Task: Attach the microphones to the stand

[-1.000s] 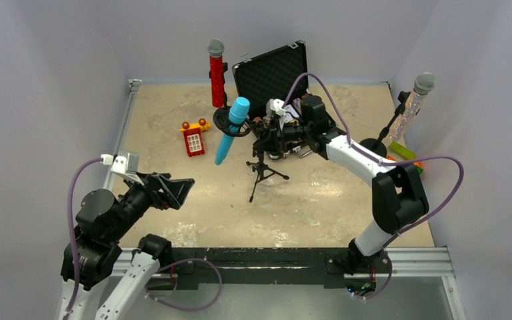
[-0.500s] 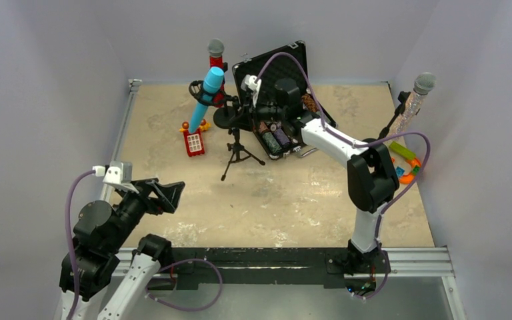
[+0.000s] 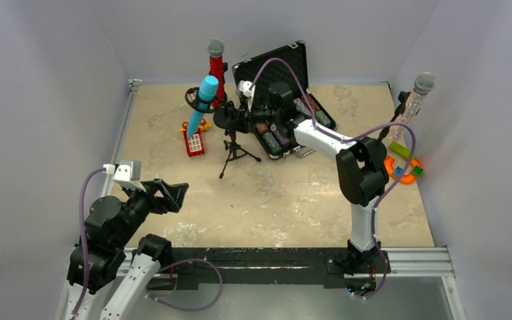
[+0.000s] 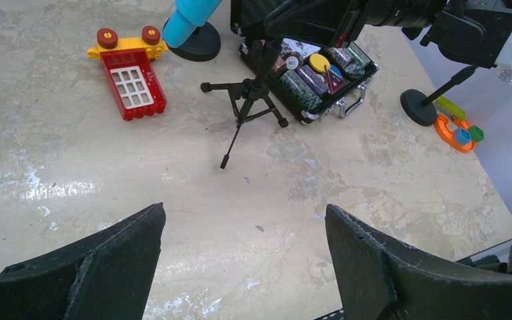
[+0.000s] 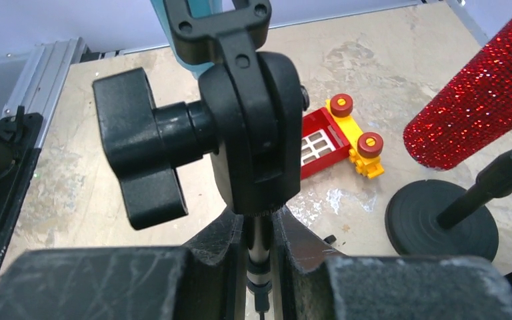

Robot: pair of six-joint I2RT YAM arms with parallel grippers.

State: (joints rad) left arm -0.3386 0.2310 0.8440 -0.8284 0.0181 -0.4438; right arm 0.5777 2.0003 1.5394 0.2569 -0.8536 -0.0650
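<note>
The light-blue microphone (image 3: 201, 107) sits tilted in the clip of a black tripod stand (image 3: 235, 150). My right gripper (image 3: 235, 120) is shut on the stand's pole (image 5: 260, 250), just under the clip head (image 5: 250, 133). The red glitter microphone (image 3: 217, 70) stands in a round-base stand behind it and shows close by in the right wrist view (image 5: 473, 110). The silver glitter microphone (image 3: 415, 101) stands in a stand at the far right. My left gripper (image 3: 171, 195) is open and empty at the near left; the left wrist view (image 4: 243, 213) shows only table between its fingers.
A red toy cart (image 3: 194, 141) lies left of the tripod. An open black case (image 3: 287, 100) of chips is behind my right arm. An orange horseshoe piece (image 3: 403, 170) and small blocks lie at the right. The red microphone's round base (image 5: 440, 227) is near my right fingers.
My right gripper has carried the tripod stand and blue microphone left and toward the back, close to the red microphone. My left arm has shifted slightly toward the near edge.
</note>
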